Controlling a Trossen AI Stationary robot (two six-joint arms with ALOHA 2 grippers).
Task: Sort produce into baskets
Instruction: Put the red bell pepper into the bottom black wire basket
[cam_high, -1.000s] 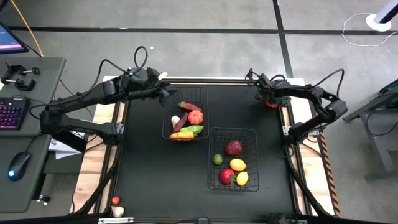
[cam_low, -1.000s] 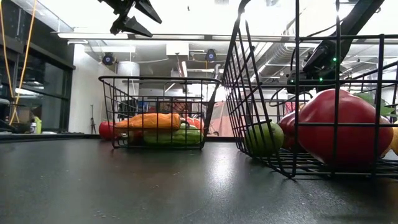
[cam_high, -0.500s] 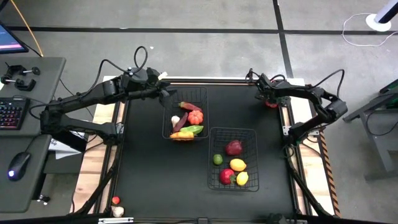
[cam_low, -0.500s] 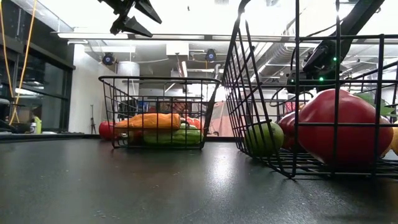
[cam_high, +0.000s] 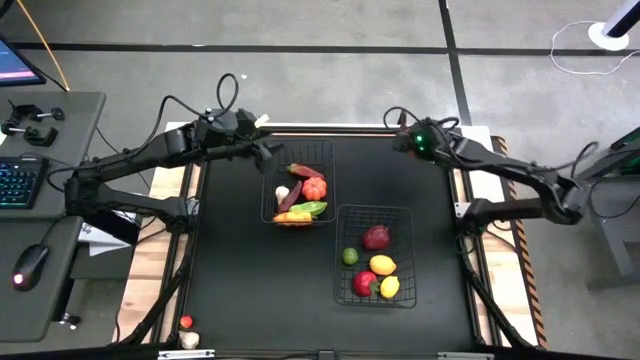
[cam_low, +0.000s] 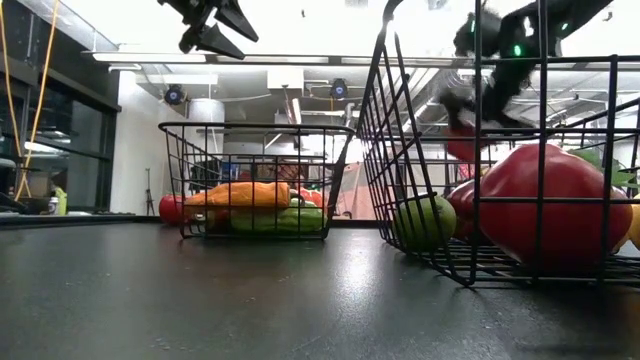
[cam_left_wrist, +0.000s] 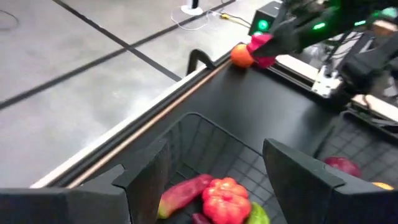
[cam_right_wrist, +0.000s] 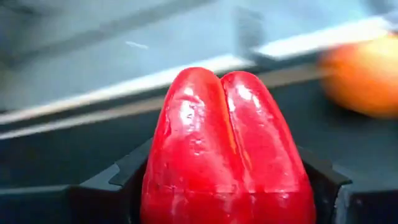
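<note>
We take the upper basket (cam_high: 298, 186) as our landmark: it sits near the table's far edge and holds a red tomato-like piece (cam_high: 315, 187), a dark red pepper (cam_high: 301, 171), a white piece (cam_high: 283, 192), a green piece (cam_high: 312, 208) and an orange piece (cam_high: 292, 217). Our left gripper (cam_high: 268, 153) hovers just over this basket's far left corner with its fingers (cam_left_wrist: 148, 177) spread apart and nothing between them; through its wrist camera we look down on the tomato-like piece and pepper inside. Our right gripper (cam_high: 412, 143) is well to the right of the basket, above the table's far edge, and is clamped on a red bell pepper (cam_right_wrist: 227, 148), which fills its wrist view between the two fingers. An orange fruit (cam_left_wrist: 240, 55) lies on the table close beside that gripper. The second basket (cam_high: 375, 255) stands just right of and nearer than the landmark, holding a dark red apple (cam_high: 376, 237), a lime (cam_high: 350, 256), two yellow pieces (cam_high: 383, 265) and a red piece (cam_high: 364, 283).
</note>
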